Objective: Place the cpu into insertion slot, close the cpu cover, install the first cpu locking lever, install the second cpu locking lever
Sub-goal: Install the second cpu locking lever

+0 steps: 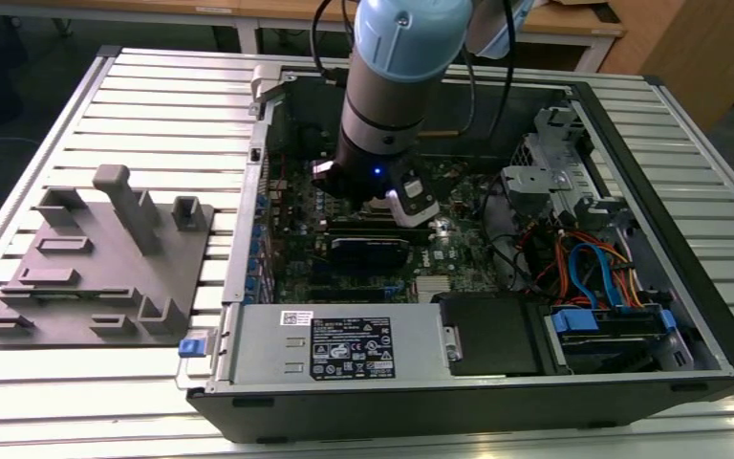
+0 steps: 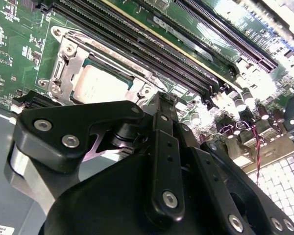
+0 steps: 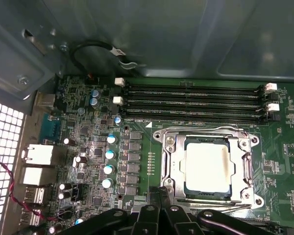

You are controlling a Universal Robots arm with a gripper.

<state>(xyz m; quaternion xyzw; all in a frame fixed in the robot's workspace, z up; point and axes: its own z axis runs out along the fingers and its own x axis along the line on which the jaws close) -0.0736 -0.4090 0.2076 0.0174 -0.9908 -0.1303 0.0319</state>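
CPU (image 3: 208, 169) sits in its socket on the motherboard (image 3: 88, 147), the cpu cover (image 3: 172, 164) closed around it. Just beside the socket's edge hangs the gripper (image 3: 159, 193), fingertips together, grasping nothing.

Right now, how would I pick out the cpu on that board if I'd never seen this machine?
Start at the open computer case and its green motherboard. Beside the long black memory slots sits a square silvery socket; the cpu cover frames it. The cpu is the flat, pale metal square in that frame's cut-out, the one plain unmarked surface among the small components.
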